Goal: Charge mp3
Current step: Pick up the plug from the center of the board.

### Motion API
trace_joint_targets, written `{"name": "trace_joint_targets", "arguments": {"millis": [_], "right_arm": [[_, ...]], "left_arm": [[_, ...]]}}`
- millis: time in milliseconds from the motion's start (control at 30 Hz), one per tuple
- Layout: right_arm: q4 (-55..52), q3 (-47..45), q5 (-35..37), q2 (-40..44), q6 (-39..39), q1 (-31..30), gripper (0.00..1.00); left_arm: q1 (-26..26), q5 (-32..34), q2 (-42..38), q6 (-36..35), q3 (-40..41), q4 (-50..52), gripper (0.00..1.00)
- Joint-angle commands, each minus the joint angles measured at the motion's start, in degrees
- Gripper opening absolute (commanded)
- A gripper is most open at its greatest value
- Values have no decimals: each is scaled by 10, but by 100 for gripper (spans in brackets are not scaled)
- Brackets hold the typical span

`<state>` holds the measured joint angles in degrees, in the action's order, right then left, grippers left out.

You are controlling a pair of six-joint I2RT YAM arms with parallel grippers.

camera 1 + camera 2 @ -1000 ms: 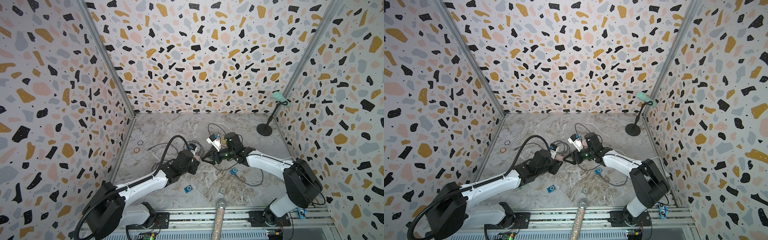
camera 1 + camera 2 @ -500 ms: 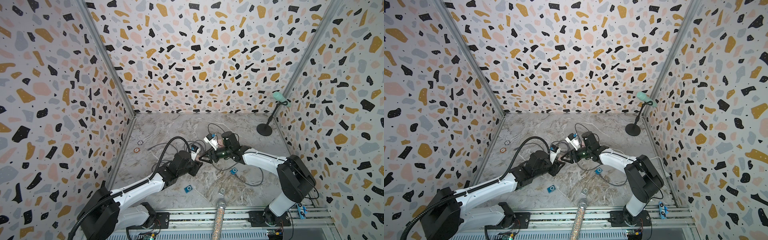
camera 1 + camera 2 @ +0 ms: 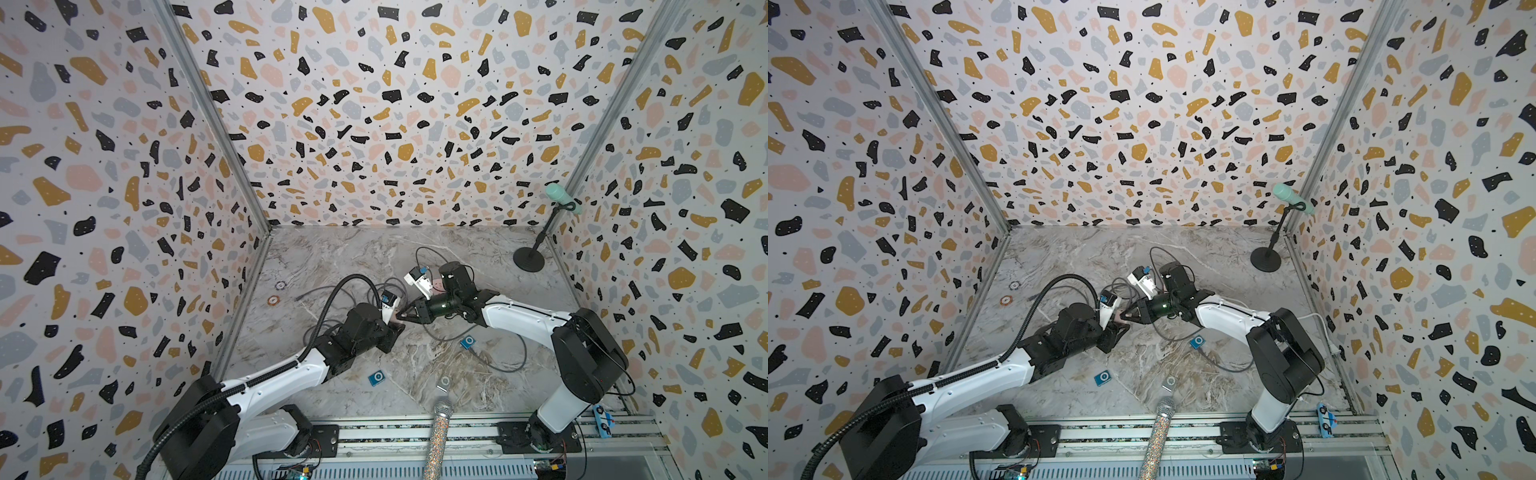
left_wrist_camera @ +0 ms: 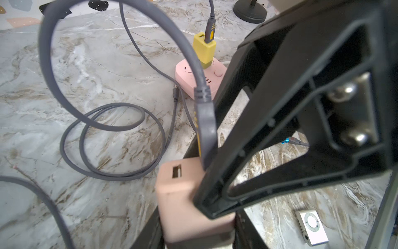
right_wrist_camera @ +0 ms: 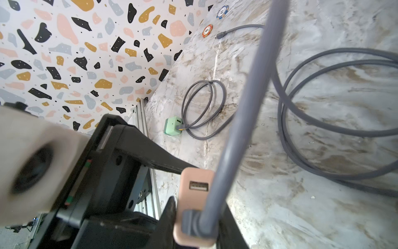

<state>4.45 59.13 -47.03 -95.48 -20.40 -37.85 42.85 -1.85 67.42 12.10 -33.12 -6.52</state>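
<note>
My left gripper is shut on a pink USB charger block and holds it above the table with its free port showing. My right gripper meets it tip to tip, its fingers on either side of the block and the grey cable's USB plug, which sits in the block's face beside that port. Three mp3 players lie on the marble: a blue one, a silver one, and a blue one with a cable in it.
A pink power strip carries a yellow charger with a cable. A green charger lies near the left wall, with grey cable coils around. Two poker chips, a microphone stand, a glitter microphone.
The right gripper's jaws have narrowed around the pink block. Both arms have shifted only slightly; the left grip is unchanged.
</note>
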Motion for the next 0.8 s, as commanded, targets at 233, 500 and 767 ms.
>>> {"name": "trace_joint_targets", "arguments": {"millis": [233,500,767], "right_arm": [[-91,45,-5,-1,61,-7,12],[-130,63,10,-15,76,-22,36],[-144,77,12,-18,83,-26,38]], "left_arm": [[-1,35,-49,-4,22,-75,35],[0,19,-57,-20,28,-98,33],[-1,13,-69,-32,37,-103,33]]}}
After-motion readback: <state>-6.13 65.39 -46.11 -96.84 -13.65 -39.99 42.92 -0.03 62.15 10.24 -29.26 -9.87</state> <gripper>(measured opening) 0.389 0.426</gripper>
